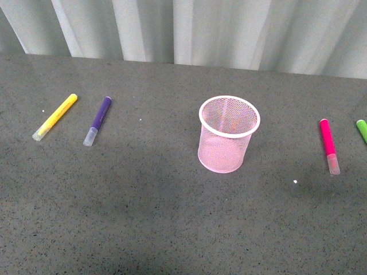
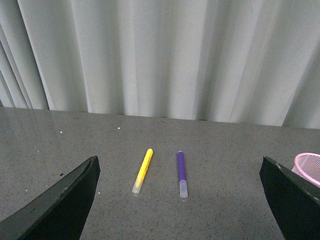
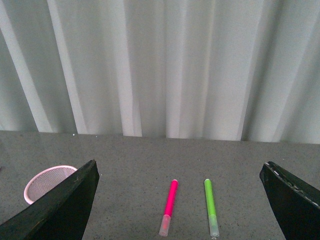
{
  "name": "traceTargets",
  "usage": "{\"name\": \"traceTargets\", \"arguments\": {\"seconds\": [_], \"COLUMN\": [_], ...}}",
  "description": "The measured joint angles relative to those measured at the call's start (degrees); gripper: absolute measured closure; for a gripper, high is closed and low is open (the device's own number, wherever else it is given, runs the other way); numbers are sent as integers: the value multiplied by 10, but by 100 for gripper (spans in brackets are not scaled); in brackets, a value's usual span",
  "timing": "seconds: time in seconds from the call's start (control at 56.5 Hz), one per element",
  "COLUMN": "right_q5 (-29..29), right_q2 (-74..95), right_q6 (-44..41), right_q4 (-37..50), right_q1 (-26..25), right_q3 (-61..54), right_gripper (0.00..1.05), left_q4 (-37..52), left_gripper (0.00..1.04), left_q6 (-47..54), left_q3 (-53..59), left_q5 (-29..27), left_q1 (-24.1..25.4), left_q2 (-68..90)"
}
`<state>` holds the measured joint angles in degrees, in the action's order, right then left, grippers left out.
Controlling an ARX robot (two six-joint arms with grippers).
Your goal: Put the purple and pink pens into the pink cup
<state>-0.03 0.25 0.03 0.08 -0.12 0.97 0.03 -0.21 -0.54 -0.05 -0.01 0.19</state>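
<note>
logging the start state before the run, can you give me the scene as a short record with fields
table: grey, speckled
pink cup: upright, mid-table, empty
purple pen: lying flat, left of cup, beside yellow marker
pink pen: lying flat, right of cup, beside green marker
left hand: open, holding nothing
right hand: open, holding nothing
progress: neither pen in cup yet

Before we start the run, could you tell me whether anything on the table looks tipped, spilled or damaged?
Nothing stands out: the pink cup stands upright and empty; the purple pen, pink pen, yellow marker and green marker lie flat.
</note>
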Motion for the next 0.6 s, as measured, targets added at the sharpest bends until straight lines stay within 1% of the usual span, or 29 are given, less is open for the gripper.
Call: {"name": "traceTargets", "arguments": {"seconds": [0.602], "right_q5": [0], "right_q2": [0], "right_q6": [0], "right_q4": [0], "right_q1": [0], "right_q3": [0], "right_gripper": [7], "left_q4": [0], "left_gripper": [7], "left_q6": [0], "left_q3": [0], "left_q5": [0], "left_q1": [0], "left_q2": [0]}}
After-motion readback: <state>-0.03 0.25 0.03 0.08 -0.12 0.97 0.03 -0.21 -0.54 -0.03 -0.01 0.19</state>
